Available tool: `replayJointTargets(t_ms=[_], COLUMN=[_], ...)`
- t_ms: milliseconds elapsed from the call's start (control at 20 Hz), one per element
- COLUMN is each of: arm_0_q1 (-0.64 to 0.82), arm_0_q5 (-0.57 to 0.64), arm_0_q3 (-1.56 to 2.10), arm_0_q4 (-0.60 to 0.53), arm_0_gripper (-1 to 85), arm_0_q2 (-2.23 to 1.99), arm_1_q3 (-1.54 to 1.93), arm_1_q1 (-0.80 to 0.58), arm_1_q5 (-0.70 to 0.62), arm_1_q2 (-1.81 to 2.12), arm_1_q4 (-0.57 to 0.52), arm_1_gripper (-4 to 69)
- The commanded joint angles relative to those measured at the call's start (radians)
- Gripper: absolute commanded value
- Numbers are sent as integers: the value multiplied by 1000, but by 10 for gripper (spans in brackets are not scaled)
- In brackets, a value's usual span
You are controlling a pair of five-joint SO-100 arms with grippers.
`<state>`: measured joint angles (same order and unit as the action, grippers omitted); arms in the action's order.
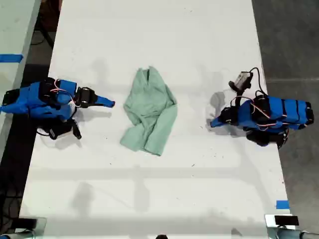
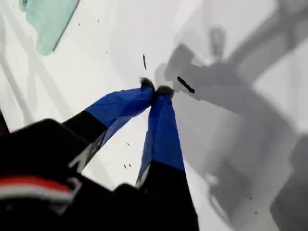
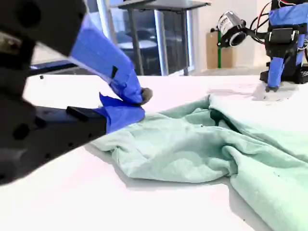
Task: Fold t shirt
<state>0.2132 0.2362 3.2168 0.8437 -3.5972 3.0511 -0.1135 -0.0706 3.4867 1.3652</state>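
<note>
- T shirt (image 1: 150,112) lies crumpled mid-tabletop (image 1: 149,40), between both pincers.
- My first pincer (image 2: 155,90) is clenched, empty, apart from it.
- My second pincer (image 3: 139,98) is clenched, empty, just beside it.

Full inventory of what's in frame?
t shirt: 1, pale mint green, crumpled mid-table between the arms.
table: 1, white, fills most of the exterior view.
tape strips: 2, blue, one at the exterior view's left edge, one lower right.
my first end effector: blue, shut, exterior view's right, clear of the shirt.
my second end effector: blue, shut, exterior view's left, just short of the shirt.
</note>
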Motion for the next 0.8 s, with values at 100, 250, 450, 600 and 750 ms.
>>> replayJointTargets(t_ms=[100, 250, 450, 600, 750], arm_0_q1=[-25, -18, -25, -74, -117], arm_0_q5=[-123, -123, -58, -32, -64], arm_0_q3=[-3, -3, -48, -468, -937], arm_0_q4=[55, 52, -75, -100, 80], arm_0_gripper=[-1, -1, -2, -1, 89], arm_0_q2=[-8, -8, 25, 592, 1177], arm_1_q3=[37, 58, 40, -298, -930], arm_1_q1=[61, 69, 104, 94, 120], arm_1_q5=[-31, -83, 6, -21, -95], arm_1_q2=[18, 18, 9, -560, -1289], arm_1_q4=[-120, -161, -364, -571, -526], arm_1_gripper=[16, 16, 17, 17, 99])
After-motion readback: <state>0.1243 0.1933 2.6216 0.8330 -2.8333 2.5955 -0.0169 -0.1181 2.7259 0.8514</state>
